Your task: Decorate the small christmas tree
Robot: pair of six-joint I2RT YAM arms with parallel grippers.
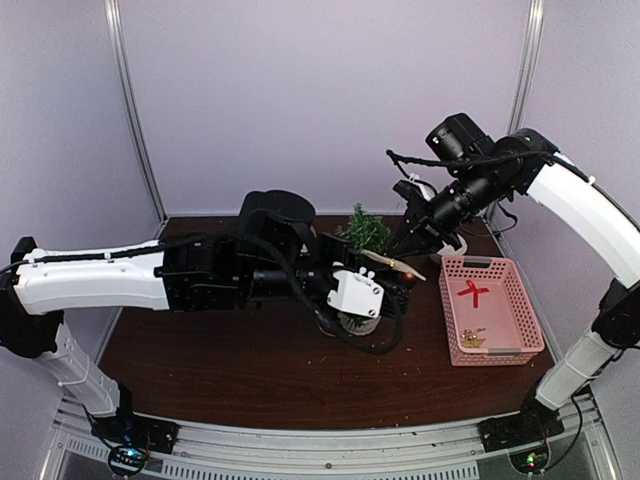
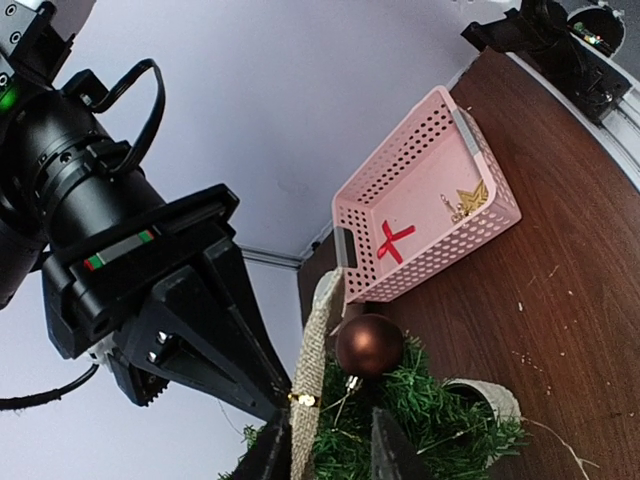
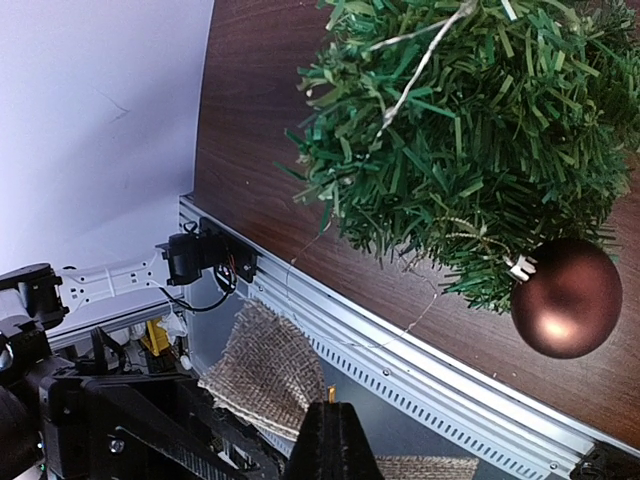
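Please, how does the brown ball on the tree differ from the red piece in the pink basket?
The brown ball is round and shiny; the red piece is flat and shaped like a cross. The brown ball hangs on the small christmas tree, while the red piece lies on the floor of the pink basket. The brown ball is dark, the red piece bright. Both look like small ornaments.

Both arms wear white shells over black joint housings. The left arm [image 1: 90,280] carries a white boxy module [image 1: 357,293] ringed by looping black cables [image 1: 375,345]; the right arm [image 1: 585,215] trails a loose black cable [image 1: 440,160]. The right gripper [image 2: 290,400] is matte black, with silver screws [image 2: 160,350] and a red-white-green stripe [image 2: 120,252] behind its fingers.
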